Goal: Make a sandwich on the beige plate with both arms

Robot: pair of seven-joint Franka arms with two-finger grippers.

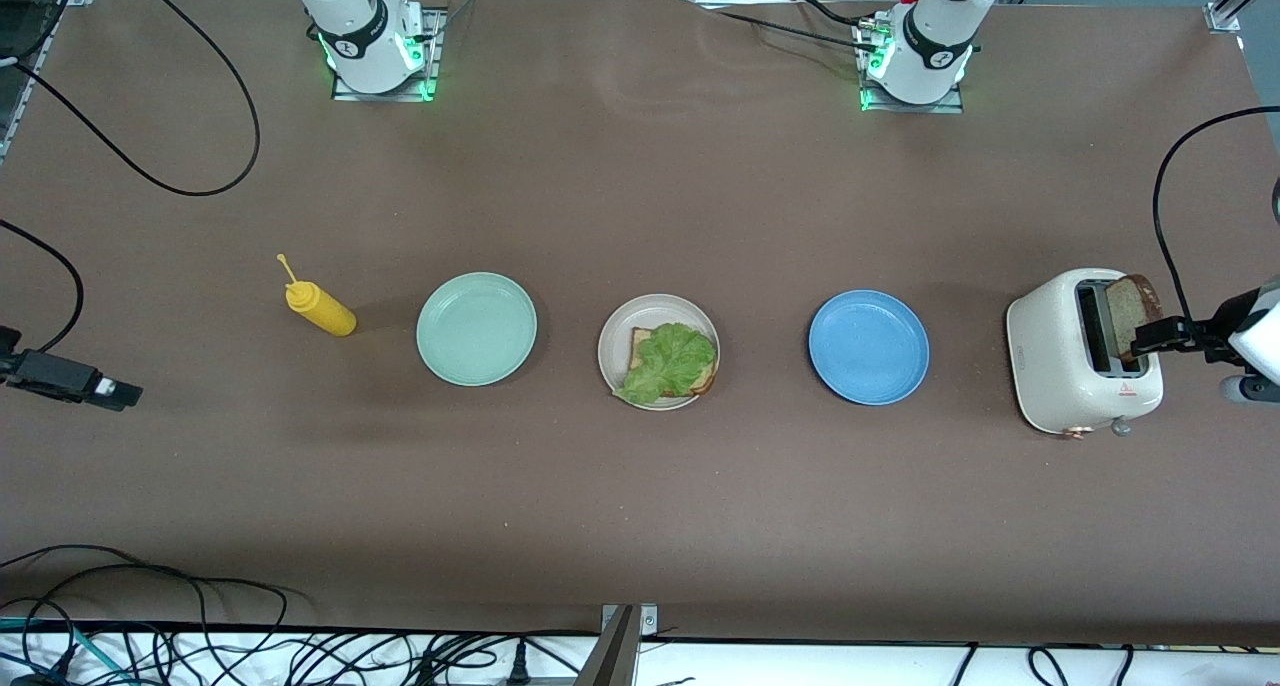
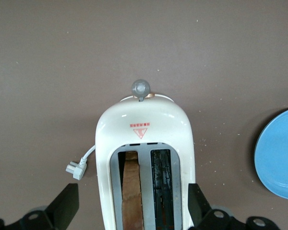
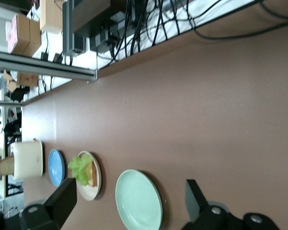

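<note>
Toaster [image 2: 144, 158] hides the bread slice's [image 2: 131, 191] lower part; left claw [image 2: 129, 206] open.

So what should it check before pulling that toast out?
1. Bottom bread slice with lettuce on beige plate: ok.
2. Toast sticks up from toaster: ok.
3. Left gripper open, a finger on each side of the toast: ok.
4. Toast gripped: not ok.
5. Right gripper open, waiting at its end of the table: ok.
</note>
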